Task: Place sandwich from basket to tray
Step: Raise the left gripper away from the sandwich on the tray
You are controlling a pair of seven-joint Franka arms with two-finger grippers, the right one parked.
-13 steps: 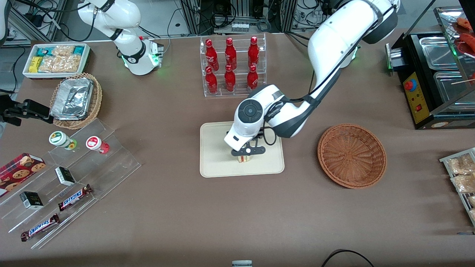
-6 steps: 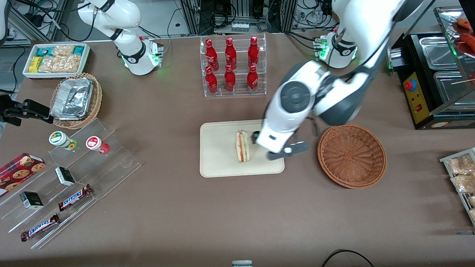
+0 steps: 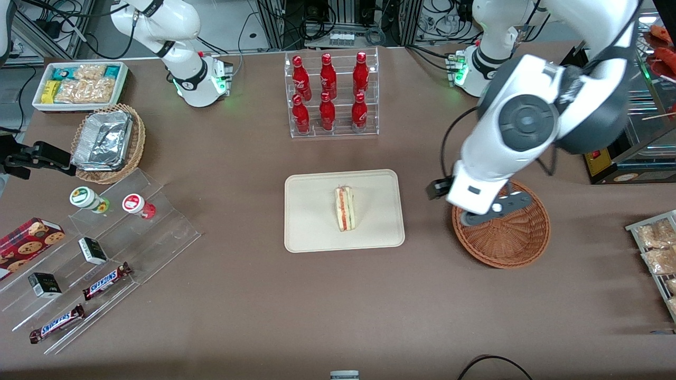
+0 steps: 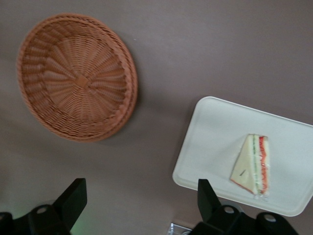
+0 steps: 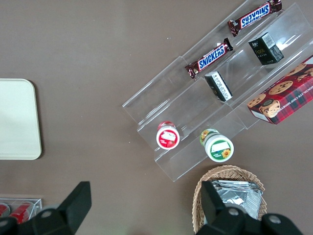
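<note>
Sandwich (image 3: 345, 208) lies on the tray (image 3: 311, 232), near the tray's middle, filling edge facing up. It touches nothing but the tray floor and sits well inside the rim.

Basket (image 3: 509, 240) holds nothing; the wrist view shows its woven floor bare (image 4: 78, 78). It sits just beside the tray, toward the working arm's end of the bench, a strip of bare bench between them.

Claw (image 3: 494, 209) hangs high above the basket's rim on the tray side. Its fingers (image 4: 73, 198) are spread wide with nothing between them.

Judgement: the transfer looks done, with the sandwich delivered and released. No placing step appears left; at most the arm needs to park clear.
</note>
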